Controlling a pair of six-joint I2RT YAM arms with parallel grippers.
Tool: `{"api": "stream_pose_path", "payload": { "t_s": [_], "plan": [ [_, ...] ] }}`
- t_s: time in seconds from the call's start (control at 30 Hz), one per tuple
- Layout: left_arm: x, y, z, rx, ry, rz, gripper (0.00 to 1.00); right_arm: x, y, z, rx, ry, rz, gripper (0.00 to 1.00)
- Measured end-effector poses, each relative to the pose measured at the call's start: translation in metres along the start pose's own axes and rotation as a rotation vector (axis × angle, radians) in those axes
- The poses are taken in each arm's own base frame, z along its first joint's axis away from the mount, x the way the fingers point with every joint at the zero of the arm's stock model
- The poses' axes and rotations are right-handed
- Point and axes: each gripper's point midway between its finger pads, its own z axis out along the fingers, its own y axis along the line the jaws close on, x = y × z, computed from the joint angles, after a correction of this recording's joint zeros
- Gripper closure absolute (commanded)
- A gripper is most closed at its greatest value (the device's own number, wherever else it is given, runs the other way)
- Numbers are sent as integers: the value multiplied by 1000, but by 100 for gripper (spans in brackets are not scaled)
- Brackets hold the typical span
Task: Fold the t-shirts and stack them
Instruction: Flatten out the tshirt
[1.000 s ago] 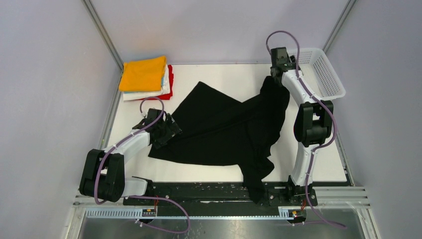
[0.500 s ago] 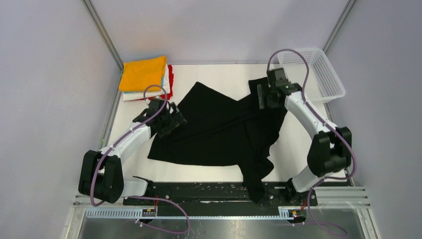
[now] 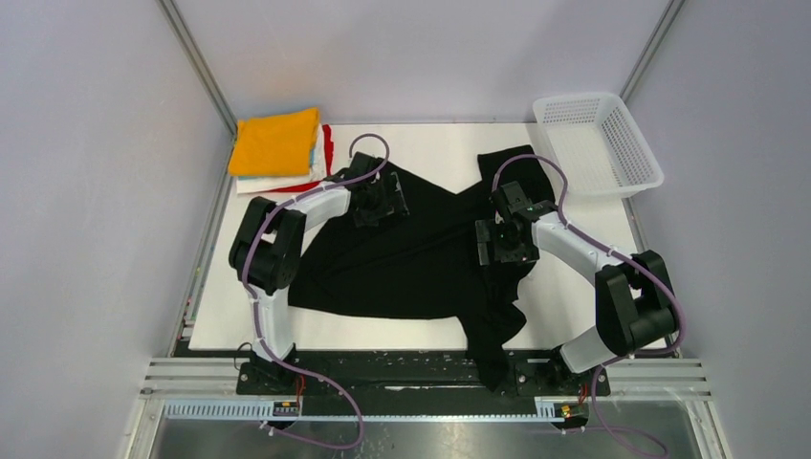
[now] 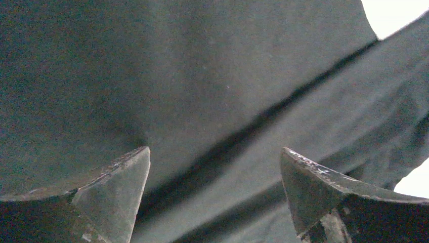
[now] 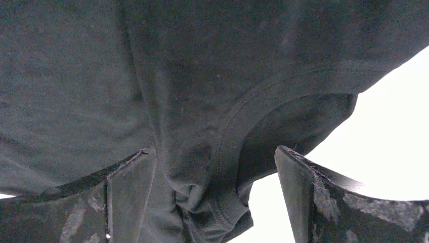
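The large black t-shirt (image 3: 421,258) lies crumpled across the middle of the white table, one end hanging over the near edge. My left gripper (image 3: 387,199) is open just above its far left part; the left wrist view shows flat black cloth with a fold (image 4: 238,136) between the spread fingers. My right gripper (image 3: 497,241) is open over the shirt's right side; the right wrist view shows the ribbed collar (image 5: 227,147) bunched between the fingers, not clamped. Folded shirts (image 3: 279,150) are stacked at the far left, orange-yellow on top, with light blue, white and red below.
A white mesh basket (image 3: 598,143) stands at the far right corner. Bare white table (image 3: 593,287) shows right of the shirt and at the near left. Grey walls close in on both sides. The black rail runs along the near edge.
My left gripper has swung from the shirt's left edge to its far part. My right gripper has come from the far right near the basket down to the shirt's right side, releasing the cloth.
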Motion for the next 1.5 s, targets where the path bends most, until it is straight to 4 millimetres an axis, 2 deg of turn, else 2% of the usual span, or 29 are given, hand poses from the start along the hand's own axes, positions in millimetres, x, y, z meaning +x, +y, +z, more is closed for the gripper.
{"api": "stream_pose_path", "payload": {
  "t_s": [0.03, 0.13, 0.2, 0.37, 0.5, 0.73, 0.9, 0.97, 1.07, 1.13, 1.27, 1.37, 1.5],
  "plan": [
    [0, -2, 5, 0, 13, 0, 1, 3, 1, 1, -3, 9, 0, 5],
    [-18, -14, 12, 19, -15, 11, 1, 10, 4, 3, -11, 26, -11, 6],
    [-21, -11, 20, 1, -8, 1, 1, 10, 3, 4, -3, 26, -16, 6],
    [-33, -3, 21, -15, -23, -32, 1, 17, -12, 9, 84, 60, -23, 6],
    [-43, 14, 16, -27, -46, -87, 1, 29, -30, 14, 183, 115, -38, 4],
    [-63, 68, -3, -92, -94, -200, 1, 30, -63, 6, 349, 123, -38, 3],
    [-66, 78, -7, -102, -105, -222, 1, 23, -89, 0, 441, 100, 21, 8],
    [-67, 79, -7, -107, -109, -219, 1, 21, -89, -2, 429, 92, 34, 9],
    [-67, 79, -8, -109, -112, -219, 1, 15, -75, -9, 333, 52, 35, 9],
    [-66, 80, -9, -111, -117, -219, 1, 7, -59, -15, 235, -3, 29, 10],
    [-60, 85, -13, -126, -118, -221, 1, -9, -13, -24, 29, -94, -16, 11],
    [-59, 86, -14, -129, -117, -222, 1, -14, 17, -12, -93, -88, -36, 12],
    [-59, 86, -14, -129, -117, -223, 1, -11, 31, 17, -135, -7, -8, 11]
  ]
}}
